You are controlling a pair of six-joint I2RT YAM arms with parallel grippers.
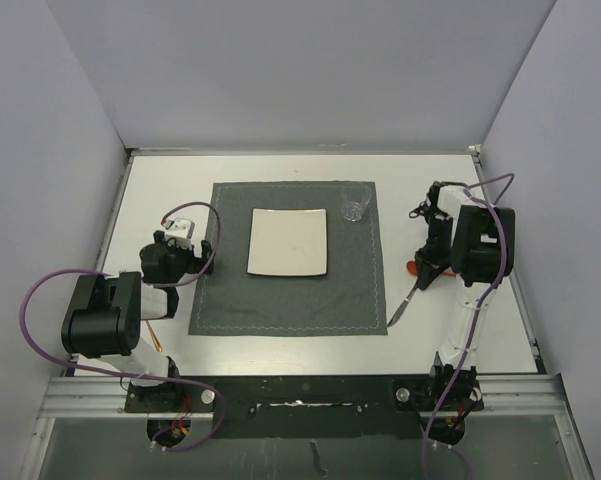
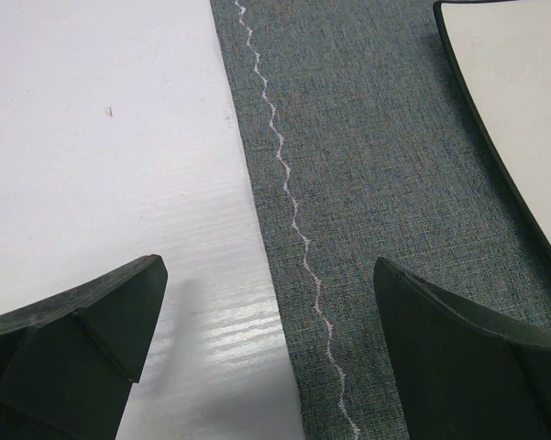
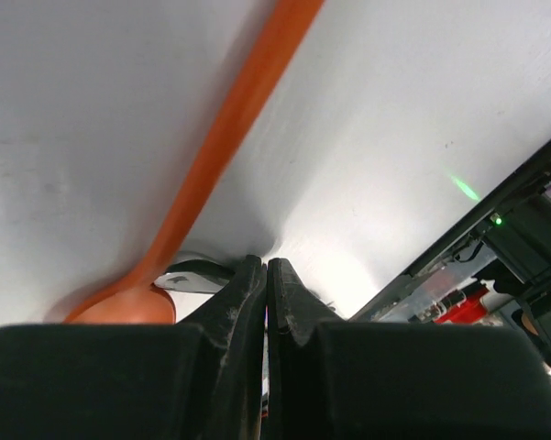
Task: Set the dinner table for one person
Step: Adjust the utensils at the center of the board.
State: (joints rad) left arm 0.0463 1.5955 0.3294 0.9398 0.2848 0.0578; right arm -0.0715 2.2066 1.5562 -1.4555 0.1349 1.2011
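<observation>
**Work surface.** The dinner table is the white top that fills the enclosure and carries every item listed below. A dark grey placemat lies flat at its centre.

**Items on the placemat.** A square white plate rests on the upper middle of the placemat. A clear glass stands upright at 2 o'clock from the plate, just inside the placemat corner.

**Left gripper.** The left gripper is at 9 o'clock from the plate, over the left edge of the placemat. In the left wrist view its fingers stand wide apart and hold nothing. One is above bare table and the other is above the cloth. The stitched hem runs between them.

**Right gripper.** The right gripper is at 3 o'clock from the plate, off the placemat and low over the table. In the right wrist view its fingers are pressed together. It cannot be determined whether anything thin is pinched between them.

**Items near the right gripper.** An orange spoon lies on the table, its bowl just beside the fingertips. A knife lies at 4 o'clock from the plate. It is angled, with its upper end reaching the gripper.
</observation>
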